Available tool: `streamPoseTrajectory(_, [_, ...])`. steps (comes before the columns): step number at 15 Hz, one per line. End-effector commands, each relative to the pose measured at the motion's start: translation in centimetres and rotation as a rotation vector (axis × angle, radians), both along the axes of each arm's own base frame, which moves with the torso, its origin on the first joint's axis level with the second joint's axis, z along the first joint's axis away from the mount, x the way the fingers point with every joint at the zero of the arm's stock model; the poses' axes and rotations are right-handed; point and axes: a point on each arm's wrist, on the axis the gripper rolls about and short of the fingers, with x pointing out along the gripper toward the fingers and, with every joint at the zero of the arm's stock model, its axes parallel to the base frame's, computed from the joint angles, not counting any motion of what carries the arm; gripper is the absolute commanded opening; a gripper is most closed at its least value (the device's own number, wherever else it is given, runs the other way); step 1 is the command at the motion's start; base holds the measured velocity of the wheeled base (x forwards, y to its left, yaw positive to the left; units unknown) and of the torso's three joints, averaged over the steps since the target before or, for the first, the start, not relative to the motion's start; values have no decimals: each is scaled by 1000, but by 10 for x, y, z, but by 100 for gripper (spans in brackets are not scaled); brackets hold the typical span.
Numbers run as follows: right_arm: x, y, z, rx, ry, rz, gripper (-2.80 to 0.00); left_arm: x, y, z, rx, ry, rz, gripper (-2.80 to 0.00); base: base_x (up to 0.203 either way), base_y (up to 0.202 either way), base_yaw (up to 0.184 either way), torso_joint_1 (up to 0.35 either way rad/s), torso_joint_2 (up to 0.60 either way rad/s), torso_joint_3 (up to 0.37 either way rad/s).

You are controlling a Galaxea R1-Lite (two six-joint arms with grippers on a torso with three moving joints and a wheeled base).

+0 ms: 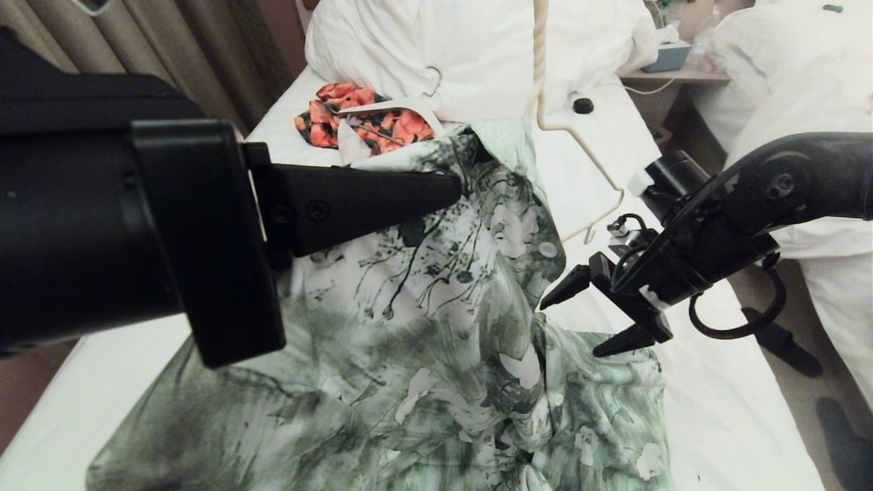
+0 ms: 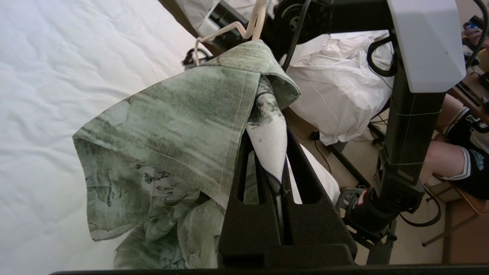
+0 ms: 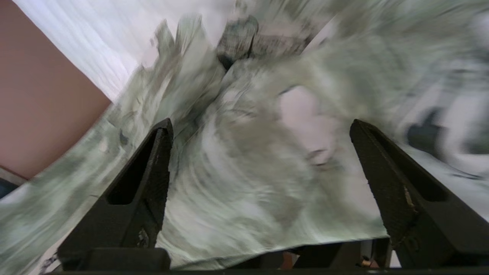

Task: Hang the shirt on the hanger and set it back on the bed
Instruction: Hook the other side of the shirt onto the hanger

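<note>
Above the bed [image 1: 716,409], the left gripper [image 2: 273,152] pinches the shirt [image 1: 423,327]; its wrist view and the head view show this. Right gripper [image 1: 580,317] spread, beside the hanger [image 1: 580,143].

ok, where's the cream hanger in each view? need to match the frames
Head: hanger hangs at top centre, right of the shirt, above the open right hand.
Left wrist: hanger at top centre, above the fabric clamped in the left hand.
Right wrist: not in it; only blurred shirt.
Shared landmark: the shirt.
</note>
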Motion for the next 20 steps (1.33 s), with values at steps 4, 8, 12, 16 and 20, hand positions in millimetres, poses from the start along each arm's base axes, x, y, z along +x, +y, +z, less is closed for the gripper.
streamPoseTrajectory(4, [-6,13,-12,-19,50,36,0,1,-3,2,-4,-1,1,-280,0,0,0,0,0,0])
streamPoseTrajectory(8, [-11,18,-18,-34,71,56,-280,2,-3,4,-9,-7,6,-280,0,0,0,0,0,0])
streamPoseTrajectory(12, [-17,24,-24,-98,71,54,-280,2,-3,4,-8,-8,11,-280,0,0,0,0,0,0])
streamPoseTrajectory(16, [-17,11,-24,-148,59,-6,-280,2,0,3,-1,-3,35,-280,0,0,0,0,0,0])
streamPoseTrajectory(20, [-22,-15,-9,-235,-17,-124,-280,-1,5,-9,11,41,37,-280,0,0,0,0,0,0])
